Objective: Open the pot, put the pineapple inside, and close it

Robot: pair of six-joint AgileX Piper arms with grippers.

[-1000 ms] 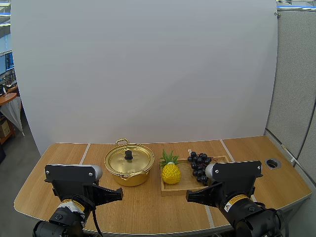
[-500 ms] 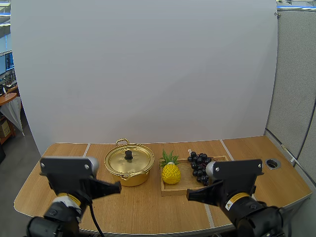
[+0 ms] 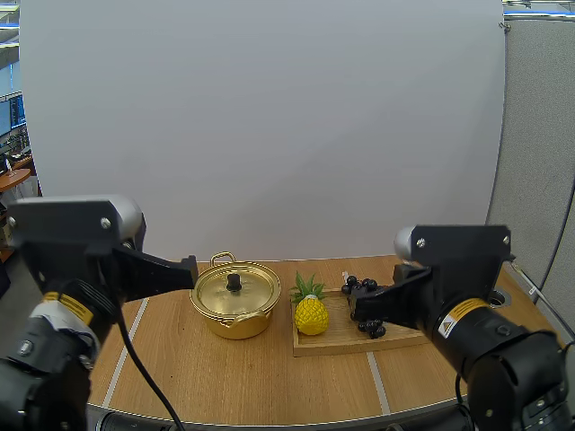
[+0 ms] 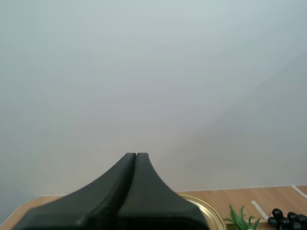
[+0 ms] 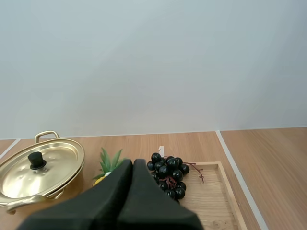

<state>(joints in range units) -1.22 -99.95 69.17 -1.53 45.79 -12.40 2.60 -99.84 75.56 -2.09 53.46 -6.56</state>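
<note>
Now that both arms are higher, the left gripper (image 3: 190,267) hangs beside the pot (image 3: 232,316), lid (image 3: 250,293) on, and the right gripper (image 3: 352,305) near the pineapple (image 3: 311,316): reaching starts. Left wrist: fingers (image 4: 120,191) pressed together, empty. Right wrist: same, pineapple just past its tips.

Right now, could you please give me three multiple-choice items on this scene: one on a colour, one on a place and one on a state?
1. What colour is the knob on the lid of the pot?
A gold; B black; C red.

2. Where is the pineapple?
A inside the pot; B on the lid; C on the wooden tray, beside the grapes.

3. How is the left gripper?
A shut on nothing; B wide open; C pinching the knob.

Key:
1 B, the knob is dark against the gold lid.
2 C, it stands at the tray's end nearer the pot.
3 A, its fingers lie together as one wedge.
</note>
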